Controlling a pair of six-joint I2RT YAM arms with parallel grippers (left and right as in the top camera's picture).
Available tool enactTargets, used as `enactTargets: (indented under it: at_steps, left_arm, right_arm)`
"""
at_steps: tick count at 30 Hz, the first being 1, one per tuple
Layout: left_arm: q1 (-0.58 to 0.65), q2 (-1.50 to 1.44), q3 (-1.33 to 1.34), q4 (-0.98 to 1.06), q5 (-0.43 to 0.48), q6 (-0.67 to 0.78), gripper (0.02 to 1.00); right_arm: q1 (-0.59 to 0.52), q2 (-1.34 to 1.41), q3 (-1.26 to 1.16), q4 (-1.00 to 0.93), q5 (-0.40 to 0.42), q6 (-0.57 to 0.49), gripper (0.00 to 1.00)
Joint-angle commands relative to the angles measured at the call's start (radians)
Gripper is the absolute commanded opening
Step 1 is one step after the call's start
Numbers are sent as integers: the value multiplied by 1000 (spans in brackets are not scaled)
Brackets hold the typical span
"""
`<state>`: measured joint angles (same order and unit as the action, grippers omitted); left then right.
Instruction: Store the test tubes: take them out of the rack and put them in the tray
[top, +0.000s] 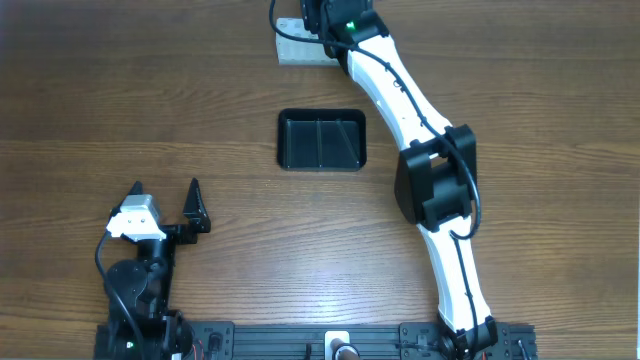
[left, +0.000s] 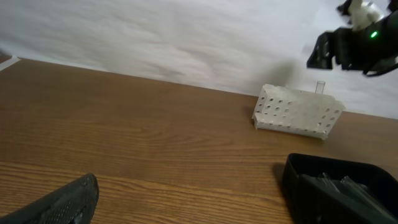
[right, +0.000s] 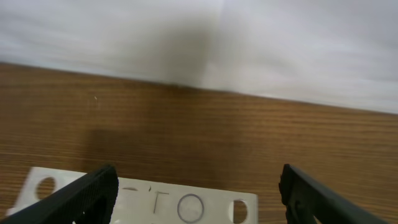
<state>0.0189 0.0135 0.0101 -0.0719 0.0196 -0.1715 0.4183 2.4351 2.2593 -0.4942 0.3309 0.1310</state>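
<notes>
Above the rack (left: 297, 112), right tool (right: 198, 190) spread wide (one test tube (left: 320, 88) standing below)

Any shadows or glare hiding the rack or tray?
Right wrist view: soft shadow on wall and table beyond the rack, holes visible. Left wrist view: faint wall shadow behind the rack. Top view: even light, no glare on the tray.
</notes>
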Motion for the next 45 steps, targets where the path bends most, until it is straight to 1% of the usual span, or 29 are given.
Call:
enactTargets:
  at_steps: [1, 6, 9, 10, 12, 16, 29, 31, 33, 34, 36, 37, 39, 45]
  left_arm:
    - [-4, -8, -4, -5, 10, 19, 998]
    - [-4, -8, -4, -5, 10, 19, 998]
    - [-4, -8, -4, -5, 10, 19, 998]
    - [-4, -8, -4, -5, 10, 19, 996]
    - [-4, -8, -4, -5, 10, 19, 998]
    - [-4, -8, -4, -5, 10, 19, 998]
    - [-4, -8, -4, -5, 10, 19, 998]
    - [-4, -8, -4, -5, 10, 19, 998]
    - [-4, -8, -4, -5, 10, 19, 998]
    - [-4, -8, -4, -5, 10, 19, 996]
    - [-4, -8, -4, -5, 10, 19, 998]
    - [-4, -8, -4, -5, 10, 19, 998]
    - [-4, -8, -4, -5, 10, 19, 1000]
    - [-4, -8, -4, -5, 10, 19, 998]
  right_arm:
    - [3, 42, 16, 11, -1, 2, 814]
    - [3, 59, 16, 28, -1, 2, 750]
    - [3, 64, 16, 33, -1, 2, 656]
    - [2, 68, 16, 34, -1, 2, 647]
    - [1, 71, 16, 33, -1, 2, 647]
    - [-1, 82, 16, 30, -1, 2, 706]
    - [-3, 98, 16, 29, -1, 2, 693]
    - [-2, 99, 16, 29, -2, 2, 638]
    - [-2, 100, 16, 29, -2, 2, 500]
    - [-2, 100, 16, 29, -2, 2, 404]
    - [-2, 100, 16, 29, -2, 2, 286]
    - [-3, 100, 16, 29, -1, 2, 246]
    - [-2, 100, 16, 29, -1, 2, 202]
    - [-2, 100, 16, 31, -1, 2, 152]
